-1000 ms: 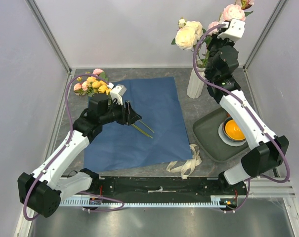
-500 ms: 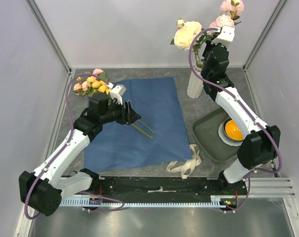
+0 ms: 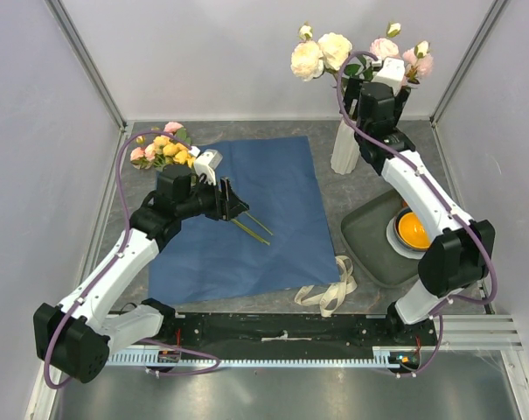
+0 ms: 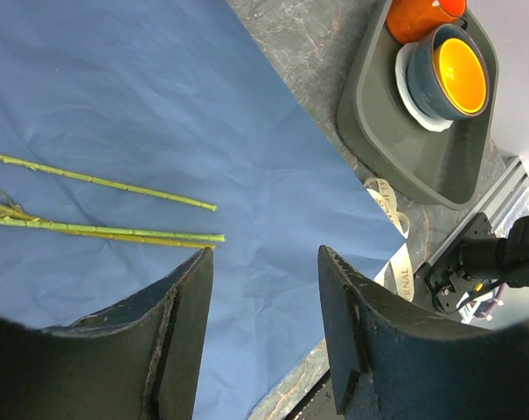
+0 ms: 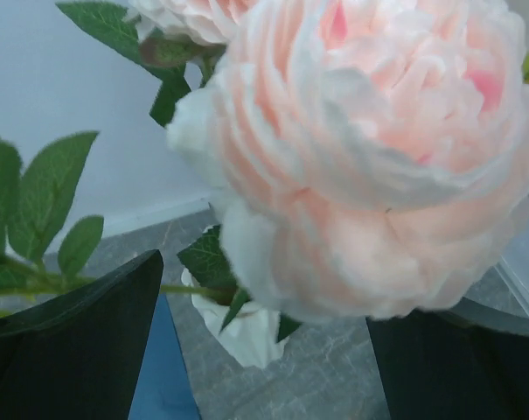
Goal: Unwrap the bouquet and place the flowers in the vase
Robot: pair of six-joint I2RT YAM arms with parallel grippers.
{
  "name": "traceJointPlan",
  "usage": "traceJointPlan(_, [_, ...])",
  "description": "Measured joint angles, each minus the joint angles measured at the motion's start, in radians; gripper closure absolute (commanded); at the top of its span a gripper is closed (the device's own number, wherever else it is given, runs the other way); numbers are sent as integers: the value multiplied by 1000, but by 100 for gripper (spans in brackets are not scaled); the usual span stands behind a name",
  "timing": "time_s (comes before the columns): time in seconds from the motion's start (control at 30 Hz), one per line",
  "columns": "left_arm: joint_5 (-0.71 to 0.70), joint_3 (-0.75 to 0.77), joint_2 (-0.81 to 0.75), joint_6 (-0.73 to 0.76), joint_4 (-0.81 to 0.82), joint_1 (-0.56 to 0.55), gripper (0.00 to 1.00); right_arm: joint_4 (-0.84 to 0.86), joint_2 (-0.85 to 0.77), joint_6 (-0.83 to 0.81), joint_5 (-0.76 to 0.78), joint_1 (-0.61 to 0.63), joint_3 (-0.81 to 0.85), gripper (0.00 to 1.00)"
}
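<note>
The right gripper (image 5: 264, 297) is standing wide open at the pink rose (image 5: 360, 157) over the vase (image 3: 344, 149), probably holding nothing. The left gripper (image 4: 266, 254) is hanging half open and empty. The stems (image 4: 115, 232) are lying crossways on the blue paper (image 4: 203, 105), well below it.

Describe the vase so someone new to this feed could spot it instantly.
Start at the blue paper sheet spread mid-table and go past its far right corner. There, just beyond the dark grey tray, stands the vase. It is the only tall white ribbed cylinder, with cream and pink roses rising from it.
</note>
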Motion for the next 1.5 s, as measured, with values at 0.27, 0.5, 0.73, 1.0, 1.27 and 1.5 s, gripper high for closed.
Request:
traceJointPlan(0.27, [-7,0,28,0,0,2,40,-288,-98,141,-16,0,-13,2])
traceJointPlan(0.5, [-56,0,37,-11,-4,11,39,-358,-325,251,-135,-1,-275,2])
traceJointPlan(0.73, [-120,-32,47,-152,30,60,41,-319,-371,306,-446,33,-567,2])
traceJointPlan(1.0, [-109,-340,50,-522,283,367,43,-214,-344,311,-749,335,-764,2])
traceJointPlan(1.27, [-240,-441,183,-693,470,429,50,-124,-404,302,-848,388,-793,2])
traceJointPlan(1.5, [-279,-388,453,-844,632,457,53,-128,-500,230,-821,388,-806,2])
